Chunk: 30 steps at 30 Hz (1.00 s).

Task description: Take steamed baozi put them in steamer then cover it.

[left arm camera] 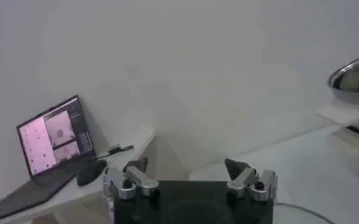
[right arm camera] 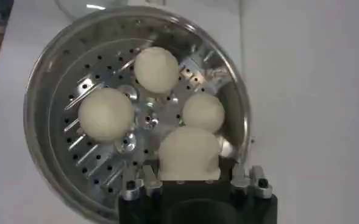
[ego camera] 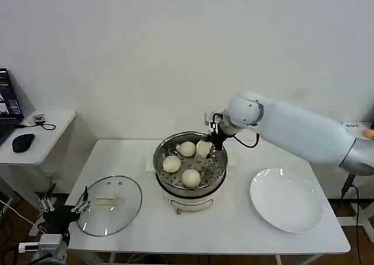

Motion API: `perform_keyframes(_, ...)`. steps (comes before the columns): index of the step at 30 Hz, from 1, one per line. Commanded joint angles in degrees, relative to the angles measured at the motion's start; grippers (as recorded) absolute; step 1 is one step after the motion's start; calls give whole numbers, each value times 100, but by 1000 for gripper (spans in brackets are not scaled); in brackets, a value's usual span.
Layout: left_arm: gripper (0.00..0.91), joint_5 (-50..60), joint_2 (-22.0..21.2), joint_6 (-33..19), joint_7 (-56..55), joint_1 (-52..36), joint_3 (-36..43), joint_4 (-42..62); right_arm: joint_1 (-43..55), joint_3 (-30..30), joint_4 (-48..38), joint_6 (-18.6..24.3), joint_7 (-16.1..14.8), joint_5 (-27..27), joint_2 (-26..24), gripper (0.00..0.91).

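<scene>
The steamer (ego camera: 161,157) stands mid-table with three steamed baozi (ego camera: 187,149) lying on its perforated tray (right arm camera: 100,152). My right gripper (ego camera: 205,150) reaches into the back right of the pot, shut on another baozi (right arm camera: 188,153). That bun sits low over the tray beside another bun (right arm camera: 203,112); whether it touches the tray I cannot tell. The cover (ego camera: 110,205), clear glass with a pale handle, lies flat on the table left of the steamer. My left gripper (left arm camera: 185,165) waits open in the air, well above the table and clear of the cover, holding nothing.
A white plate (ego camera: 286,199) lies bare to the right of the steamer. Left of the table, a side table (ego camera: 41,142) carries a laptop (left arm camera: 51,137) and a black mouse (ego camera: 23,142). A white wall stands behind.
</scene>
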Motion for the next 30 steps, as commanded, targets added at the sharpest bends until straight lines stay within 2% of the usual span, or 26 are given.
perform_keyframes(1, 907, -4, 2, -8, 2, -11, -5, 29, -180, -224, -23, -244, 142, -109, 124, 665)
perform_keyframes(16, 907, -7, 19, -12, 3, -13, -37, 52, -384, -97, -308, -102, 109, -503, 282, 665)
perform_keyframes(20, 907, -8, 13, -22, 8, -3, -53, 52, -443, -46, -353, -86, 121, -459, 318, 665)
perform_keyframes(21, 907, -8, 16, -25, 10, 2, -56, 49, -456, -31, -359, -70, 124, -513, 321, 816)
perform_keyframes(22, 907, -10, 17, -26, 11, 4, -60, 44, -461, -32, -372, -61, 127, -545, 322, 907)
perform_keyframes(30, 907, -17, 11, -21, 5, -2, -63, 40, -463, 235, -278, 0, 115, -571, 198, 907)
